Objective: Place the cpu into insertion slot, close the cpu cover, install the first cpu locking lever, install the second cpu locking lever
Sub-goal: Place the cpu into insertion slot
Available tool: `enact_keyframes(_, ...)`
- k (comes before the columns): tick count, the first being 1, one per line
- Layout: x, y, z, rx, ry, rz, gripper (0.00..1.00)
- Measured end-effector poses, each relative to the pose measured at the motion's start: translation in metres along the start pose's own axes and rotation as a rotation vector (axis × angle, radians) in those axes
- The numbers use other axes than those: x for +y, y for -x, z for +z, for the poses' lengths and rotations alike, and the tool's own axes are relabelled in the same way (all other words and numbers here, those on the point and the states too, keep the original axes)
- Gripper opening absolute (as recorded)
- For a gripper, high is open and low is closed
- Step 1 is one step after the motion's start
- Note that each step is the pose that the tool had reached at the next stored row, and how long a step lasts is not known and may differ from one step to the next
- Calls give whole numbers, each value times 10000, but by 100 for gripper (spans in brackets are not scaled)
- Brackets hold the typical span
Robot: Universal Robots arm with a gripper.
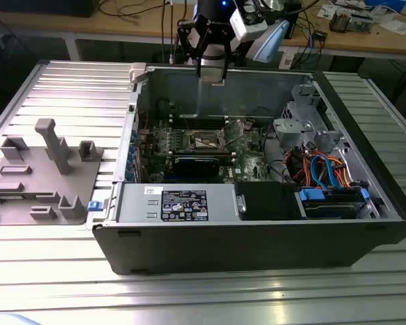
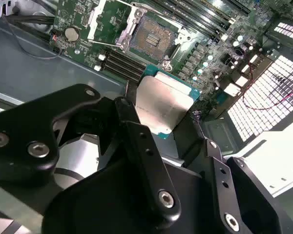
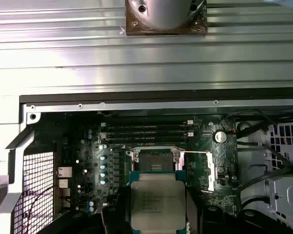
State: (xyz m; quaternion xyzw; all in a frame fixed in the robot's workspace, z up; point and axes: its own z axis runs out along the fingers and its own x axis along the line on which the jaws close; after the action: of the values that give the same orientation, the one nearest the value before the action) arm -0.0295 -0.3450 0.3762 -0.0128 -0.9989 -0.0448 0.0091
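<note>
My gripper (image 1: pixel 212 68) hangs over the back wall of the open computer case (image 1: pixel 257 237), shut on the cpu. The cpu (image 3: pixel 157 204) is a flat square chip with a silver top and a green edge, clamped between the two black fingers (image 2: pixel 136 131) in both wrist views. Below it on the green board lies the insertion slot (image 3: pixel 154 161), a dark square socket with a metal rim, uncovered. The same insertion slot (image 2: pixel 154 36) sits a little beyond the cpu (image 2: pixel 161 105). The cpu cover (image 3: pixel 211 170) stands swung open beside the socket.
The case wall (image 3: pixel 136 105) runs along the board's edge near the gripper. Black memory slots (image 3: pixel 146 131) lie beside the socket, and a long black card (image 1: pixel 199 162) lies in front of it. A drive cage with blue and orange cables (image 1: pixel 325 176) is at the exterior view's right; a grey parts holder (image 1: pixel 44 169) is at its left.
</note>
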Motion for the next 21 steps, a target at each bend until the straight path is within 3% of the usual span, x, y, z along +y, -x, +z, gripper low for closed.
enact_keyframes(14, 0, 0, 0, -2, 1, 21, 54)
enact_keyframes(17, 0, 0, 1, -15, -1, 176, 54)
enact_keyframes(21, 0, 0, 4, -79, 7, 887, 54)
